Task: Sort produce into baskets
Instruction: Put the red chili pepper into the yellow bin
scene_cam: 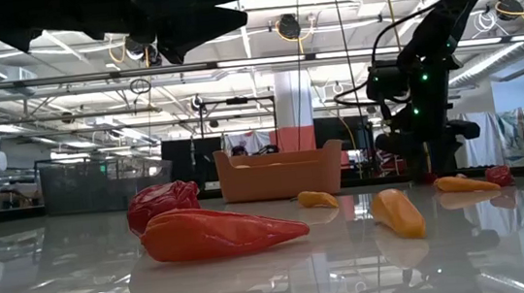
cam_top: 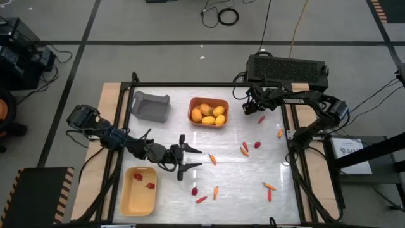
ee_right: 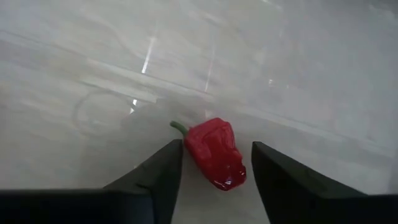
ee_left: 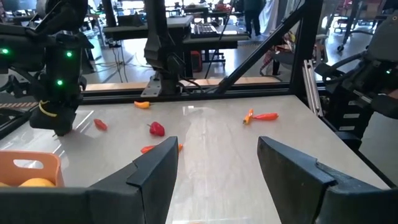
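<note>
Cataloguing risks: landmark = orange basket (cam_top: 209, 112), holding the yellow-orange fruits (cam_top: 209, 114).
Right gripper (ee_right: 214, 163): down at the table, beside the orange basket on the side away from the grey basket (cam_top: 152, 106); fingers apart, either side of a red pepper (ee_right: 216, 152); no contact that we can see, not clamped.
Left gripper (cam_top: 191, 159): well off from the orange basket, toward the pale yellow basket (cam_top: 139, 190); fingers apart, nothing btwn them.
Produce: two red pcs already in the pale yellow basket; orange-red sticks and red pcs loose on the table (cam_top: 240, 183), far side of the orange basket from the grey one.
Risk 1: we judge the pepper sits slanted btwn the fingers; a squeeze could roll or squirt it out on the glossy top.
Risk 2: pepper lies close to one finger, so that finger may push it first.
Right wrist view only: pepper's stem, tilt, gaps to each finger.
High view only: all three baskets, both arms, full spread.
Low view: near pcs big, baskets far; finger gaps not readable.
</note>
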